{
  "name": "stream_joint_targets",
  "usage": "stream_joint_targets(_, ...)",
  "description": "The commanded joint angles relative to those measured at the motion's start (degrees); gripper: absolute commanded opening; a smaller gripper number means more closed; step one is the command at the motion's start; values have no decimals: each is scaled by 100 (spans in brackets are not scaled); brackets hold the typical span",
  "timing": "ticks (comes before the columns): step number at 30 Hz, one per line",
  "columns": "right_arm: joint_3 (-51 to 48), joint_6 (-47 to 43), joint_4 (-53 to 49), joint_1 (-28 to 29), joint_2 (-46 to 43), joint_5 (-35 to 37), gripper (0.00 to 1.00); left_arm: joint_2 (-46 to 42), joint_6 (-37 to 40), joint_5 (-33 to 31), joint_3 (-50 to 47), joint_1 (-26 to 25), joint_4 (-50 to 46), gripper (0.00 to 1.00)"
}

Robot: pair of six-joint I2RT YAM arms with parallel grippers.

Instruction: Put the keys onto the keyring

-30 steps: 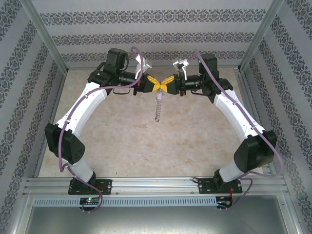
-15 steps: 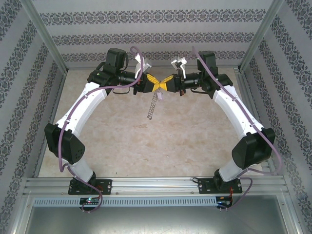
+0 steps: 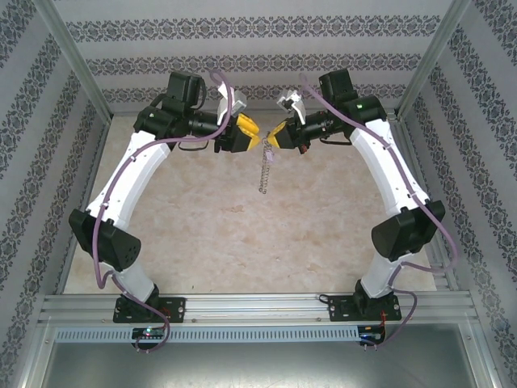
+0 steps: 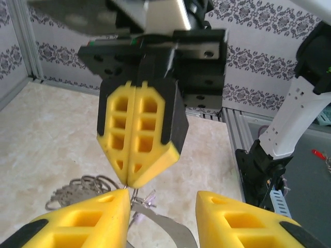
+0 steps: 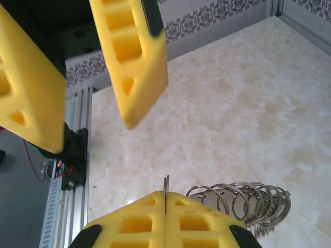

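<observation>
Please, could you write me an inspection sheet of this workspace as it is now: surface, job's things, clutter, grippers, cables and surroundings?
Surface: pale marbled table, no stain seen.
Job's things: keyring pinched on its edge, held above the table; its string of silvery rings hangs below; a pale lilac piece, probably the key, sits at the pinch.
Clutter: nothing seen.
Grippers: right gripper shut on the keyring; left gripper open, facing it closely.
Cables: purple cables run along both arms in loose loops.
Surroundings: patterned walls; aluminium frame rail at the near edge.
</observation>
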Motion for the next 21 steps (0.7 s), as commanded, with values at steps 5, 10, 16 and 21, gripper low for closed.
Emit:
stream_joint_targets(5, 1365, -967, -1849, 362, 625, 740, 0, 462, 741, 289, 484, 47, -1226, 37)
stream_joint_targets(10, 1667, -967, -1939, 478, 762, 867, 0, 545, 907, 350, 474, 51, -1450, 36)
stream_joint_targets(16, 1713, -932, -1893, 534, 768, 925, 0, 492, 930, 369, 289, 43, -1411, 35)
stream_joint_targets(21, 1721, -914, -1854, 551, 730, 952, 0, 523, 933, 441, 237, 43, -1395, 35)
